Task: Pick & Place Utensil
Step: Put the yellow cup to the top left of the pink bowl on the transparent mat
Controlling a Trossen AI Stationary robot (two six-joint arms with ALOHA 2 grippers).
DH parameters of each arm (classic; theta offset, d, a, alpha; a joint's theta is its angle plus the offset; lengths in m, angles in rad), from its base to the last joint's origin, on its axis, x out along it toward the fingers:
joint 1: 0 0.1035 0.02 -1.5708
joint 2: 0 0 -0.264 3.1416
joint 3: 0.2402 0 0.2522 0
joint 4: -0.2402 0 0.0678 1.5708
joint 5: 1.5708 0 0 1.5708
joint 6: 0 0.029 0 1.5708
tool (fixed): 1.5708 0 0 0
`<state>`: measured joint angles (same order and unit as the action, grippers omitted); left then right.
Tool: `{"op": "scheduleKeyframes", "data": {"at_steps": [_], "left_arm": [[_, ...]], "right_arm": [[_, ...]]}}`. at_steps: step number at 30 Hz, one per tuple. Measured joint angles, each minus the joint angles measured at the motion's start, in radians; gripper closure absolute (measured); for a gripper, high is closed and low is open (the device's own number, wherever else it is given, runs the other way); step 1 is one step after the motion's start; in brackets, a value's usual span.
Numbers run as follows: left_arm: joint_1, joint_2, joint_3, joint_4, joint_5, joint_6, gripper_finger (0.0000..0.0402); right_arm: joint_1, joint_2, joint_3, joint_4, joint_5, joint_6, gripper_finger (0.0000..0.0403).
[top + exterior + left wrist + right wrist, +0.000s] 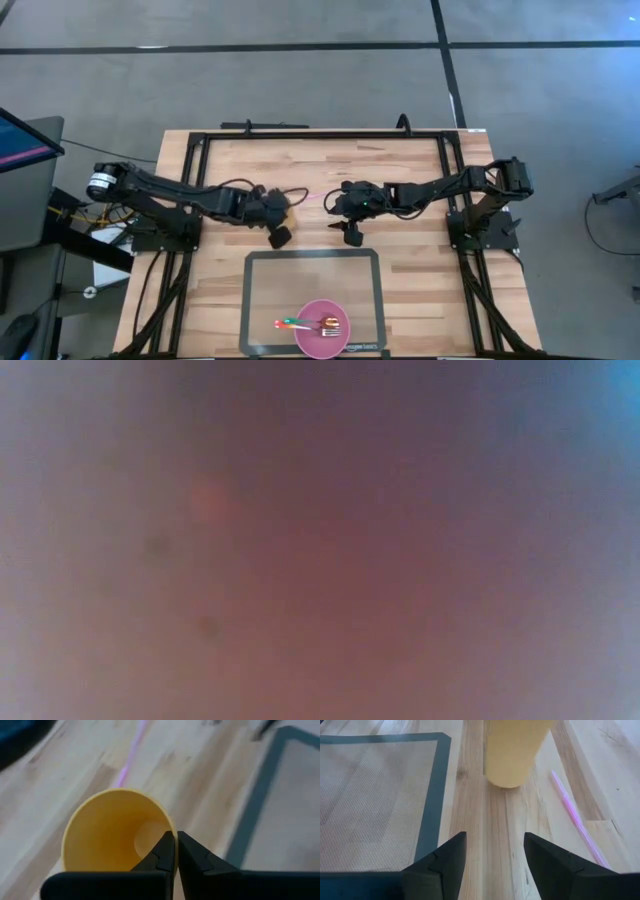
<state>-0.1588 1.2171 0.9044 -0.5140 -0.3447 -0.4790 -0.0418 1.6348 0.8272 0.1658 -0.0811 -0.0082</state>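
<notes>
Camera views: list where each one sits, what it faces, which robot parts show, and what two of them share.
High view: overhead, facing down on table; both arms, left gripper, right gripper.
Low view: blocked, nothing readable.
Left wrist view: behind shut fingers, facing yellow cup.
Right wrist view: behind open fingers, facing the cup's base.
Shared: both wrist views show cup, pink straw, mat.

A wooden table carries a grey mat with a dark border, and beyond the mat's far edge a yellow cup is held up by the left gripper with a pink straw just beside it.
</notes>
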Motion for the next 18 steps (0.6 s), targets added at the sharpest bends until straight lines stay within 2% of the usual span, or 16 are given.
{"op": "scheduleKeyframes", "data": {"at_steps": [3,8,18], "left_arm": [[-0.064,0.000,0.020,0.010,0.005,0.018,0.0393],[-0.198,-0.001,0.026,0.051,0.098,0.052,0.0393],[-0.422,-0.001,0.026,0.052,0.085,-0.059,0.0393]], "right_arm": [[0.000,0.000,0.000,0.000,0.000,0.000,0.0213],[0.000,0.000,0.000,0.000,0.000,0.002,0.0213],[0.002,0.000,0.000,0.000,0.000,0.002,0.0216]]}}
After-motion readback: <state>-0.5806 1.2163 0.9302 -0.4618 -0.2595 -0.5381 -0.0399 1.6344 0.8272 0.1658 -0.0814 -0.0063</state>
